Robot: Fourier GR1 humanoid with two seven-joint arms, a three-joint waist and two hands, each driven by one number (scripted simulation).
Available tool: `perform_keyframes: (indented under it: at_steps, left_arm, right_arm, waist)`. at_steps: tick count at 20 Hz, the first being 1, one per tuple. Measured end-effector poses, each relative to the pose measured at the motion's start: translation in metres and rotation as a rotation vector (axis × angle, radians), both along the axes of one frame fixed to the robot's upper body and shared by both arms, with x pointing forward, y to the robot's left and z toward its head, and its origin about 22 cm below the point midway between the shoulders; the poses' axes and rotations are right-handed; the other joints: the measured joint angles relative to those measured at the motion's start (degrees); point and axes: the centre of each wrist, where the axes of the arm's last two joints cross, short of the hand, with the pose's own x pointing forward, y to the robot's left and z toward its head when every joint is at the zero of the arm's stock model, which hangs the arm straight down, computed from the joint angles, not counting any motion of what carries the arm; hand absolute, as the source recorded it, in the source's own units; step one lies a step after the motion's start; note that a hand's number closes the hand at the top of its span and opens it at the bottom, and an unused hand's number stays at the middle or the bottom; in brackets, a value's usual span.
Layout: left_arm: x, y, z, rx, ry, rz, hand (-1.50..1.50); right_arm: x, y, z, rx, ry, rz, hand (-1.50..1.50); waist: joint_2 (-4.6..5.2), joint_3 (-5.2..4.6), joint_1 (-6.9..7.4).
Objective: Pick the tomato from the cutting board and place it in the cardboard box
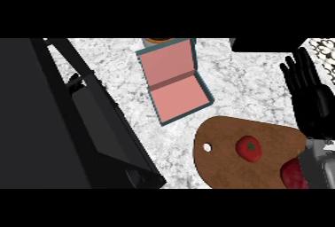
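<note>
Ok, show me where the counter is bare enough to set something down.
Bare counter lies between the box and the right robot hand, and between the box and the dark bulk at left. Crowded: right end of the cutting board, with tomato and forearm.

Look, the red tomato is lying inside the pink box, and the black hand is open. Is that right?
Not quite. The head view shows the tomato lying on the brown cutting board, not inside the pink box, which sits farther back on the counter. The rest is right: the black right hand is open and is not touching the tomato.
</note>
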Motion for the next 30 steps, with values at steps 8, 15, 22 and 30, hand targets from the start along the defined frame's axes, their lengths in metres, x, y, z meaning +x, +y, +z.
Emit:
perform_keyframes:
  at_steps: [8,15,22,30]
  left_arm:
    - [0.010,-0.022,-0.041,-0.755,0.036,-0.126,0.00]
    - [0.001,-0.012,-0.034,-0.794,0.013,-0.227,0.00]
    - [0.002,-0.016,-0.032,-0.815,0.026,-0.260,0.00]
    - [0.009,-0.029,-0.032,-0.697,-0.010,-0.233,0.00]
  right_arm:
    - [-0.017,-0.030,-0.043,-0.062,0.136,-0.468,-1.50]
    - [-0.068,-0.075,-0.113,-0.470,0.417,-0.728,-1.50]
    - [-0.093,-0.086,-0.129,-0.713,0.500,-0.822,-1.50]
    - [-0.099,-0.060,-0.134,-0.723,0.658,-0.800,-1.50]
  waist:
    - [-4.40,2.81,-3.73]
    - [-1.98,3.45,-5.01]
    - [-1.56,3.43,-4.63]
    - [-1.37,3.18,-3.37]
